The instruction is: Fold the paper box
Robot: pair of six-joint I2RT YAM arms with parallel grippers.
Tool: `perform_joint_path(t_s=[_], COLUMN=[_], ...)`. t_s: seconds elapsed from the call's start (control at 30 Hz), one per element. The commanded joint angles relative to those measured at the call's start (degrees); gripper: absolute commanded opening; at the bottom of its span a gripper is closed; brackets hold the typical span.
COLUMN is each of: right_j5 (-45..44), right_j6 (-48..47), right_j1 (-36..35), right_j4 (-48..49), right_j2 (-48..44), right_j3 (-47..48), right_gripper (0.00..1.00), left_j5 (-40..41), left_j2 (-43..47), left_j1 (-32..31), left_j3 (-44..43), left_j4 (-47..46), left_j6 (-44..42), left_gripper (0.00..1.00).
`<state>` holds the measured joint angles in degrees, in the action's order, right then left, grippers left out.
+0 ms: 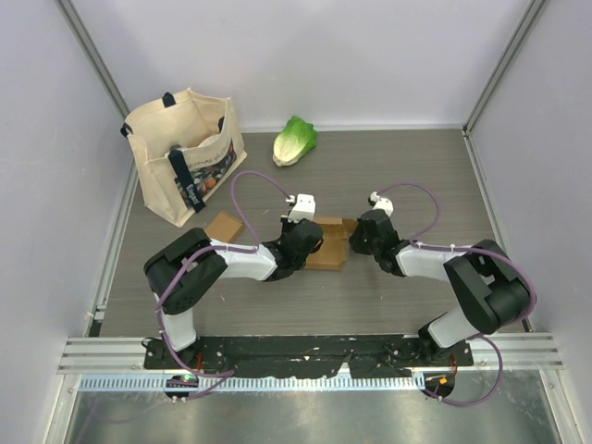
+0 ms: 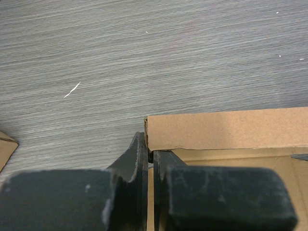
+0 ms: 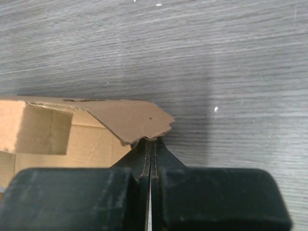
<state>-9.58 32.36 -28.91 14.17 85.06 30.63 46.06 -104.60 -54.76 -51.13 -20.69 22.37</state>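
Top view: box (image 1: 331, 250) lies flat and open near the centre of the table (image 1: 277, 310), between the two grippers. Left gripper (image 1: 311, 239) is at its 9 o'clock edge, right gripper (image 1: 363, 231) at its 3 o'clock edge.

Left wrist view: left gripper (image 2: 150, 153) is all but closed. One finger sits outside the box (image 2: 226, 127) and the other inside it, over the floor. The slit between them lines up with the corner of the raised wall, so it reads as a pinch on the side wall.

Right wrist view: right gripper (image 3: 149, 142) has its fingers pressed together. The tips touch the ragged end of a flap of the box (image 3: 43, 130). Whether any cardboard sits between them cannot be told.

Also on the table: a bag (image 1: 185, 157) at 10 o'clock from the box, lettuce (image 1: 294, 141) at about 12 o'clock, and a cardboard scrap (image 1: 224, 225) at 9 o'clock, beyond the left gripper.
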Motion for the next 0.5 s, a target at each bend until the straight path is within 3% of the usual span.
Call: perform_joint_path(t_s=[0.0, 0.47], right_j5=[-0.3, 1.6], right_j6=[-0.8, -1.2], right_j1=[-0.5, -4.8], right_j4=[6.4, 10.8], right_j2=[2.6, 7.0], right_j3=[1.3, 6.2], right_gripper=[0.01, 0.01], left_j5=[1.5, 1.7], left_j2=[0.3, 0.0], left_j1=[-0.2, -0.3], left_j3=[-0.5, -0.7], left_j4=[3.1, 3.5], left_j6=[0.6, 0.7], left_gripper=[0.00, 0.00])
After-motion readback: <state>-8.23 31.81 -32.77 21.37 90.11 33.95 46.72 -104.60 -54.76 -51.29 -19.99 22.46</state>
